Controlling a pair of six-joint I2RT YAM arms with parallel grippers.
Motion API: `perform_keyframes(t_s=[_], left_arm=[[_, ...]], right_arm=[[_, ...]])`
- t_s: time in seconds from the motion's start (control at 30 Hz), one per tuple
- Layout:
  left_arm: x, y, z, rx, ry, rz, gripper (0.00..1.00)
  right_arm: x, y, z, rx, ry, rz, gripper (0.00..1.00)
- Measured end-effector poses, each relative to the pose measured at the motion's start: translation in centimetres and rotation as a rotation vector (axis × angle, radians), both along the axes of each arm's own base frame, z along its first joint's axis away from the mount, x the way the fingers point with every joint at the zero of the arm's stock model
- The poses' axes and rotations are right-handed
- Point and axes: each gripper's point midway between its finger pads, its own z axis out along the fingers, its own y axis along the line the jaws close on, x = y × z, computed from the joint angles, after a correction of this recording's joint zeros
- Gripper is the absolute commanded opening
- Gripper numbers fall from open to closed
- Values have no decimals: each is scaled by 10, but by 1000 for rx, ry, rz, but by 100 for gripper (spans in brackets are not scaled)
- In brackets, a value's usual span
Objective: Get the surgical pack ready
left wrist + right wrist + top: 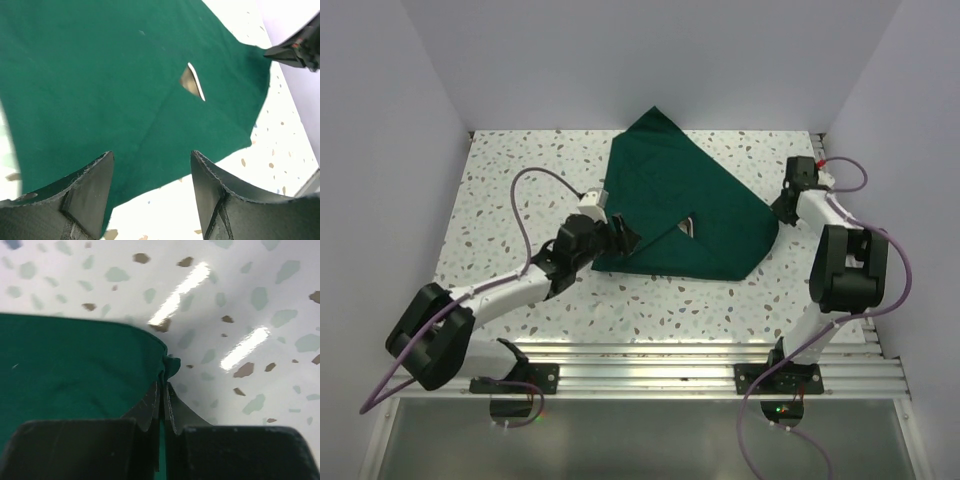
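**Q:** From above, where is it?

**A:** The drape lies mid-worktop, folded into a rough kite. One tip points away from me, and the long axis runs back toward my bases, leaning right. My left pincer sits at its near-left edge and my right pincer at its right corner.

**Q:** Left wrist?

**A:** That pincer is spread and holds nothing, with cloth beneath it. A slit between the folds shows something pale inside.

**Q:** Right wrist?

**A:** It's pressed together on the very corner of the drape, a small bite.

**Q:** The risk?

**A:** A hard pull could slip that corner free, I think. Or it could drag the folds, widen the slit and shift whatever's inside.
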Motion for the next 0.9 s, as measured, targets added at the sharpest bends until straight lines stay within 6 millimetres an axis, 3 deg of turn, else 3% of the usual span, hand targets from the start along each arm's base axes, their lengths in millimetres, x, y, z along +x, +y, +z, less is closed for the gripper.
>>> perform_keyframes(t_s=[0.2,0.4,0.6,0.73,0.9], left_arm=[[26,32,18,43,-5,83,68],[53,90,0,105,60,227,68],[61,88,-32,140,145,200,62],[60,83,-50,147,187,174,50],[63,78,-62,145,201,157,41]], right_arm=[[26,58,56,-26,-110,160,0],[52,139,123,-30,-239,358,0],[66,208,177,-4,-348,499,0],[75,250,187,21,-373,575,0],[77,311,169,61,-343,690,0]])
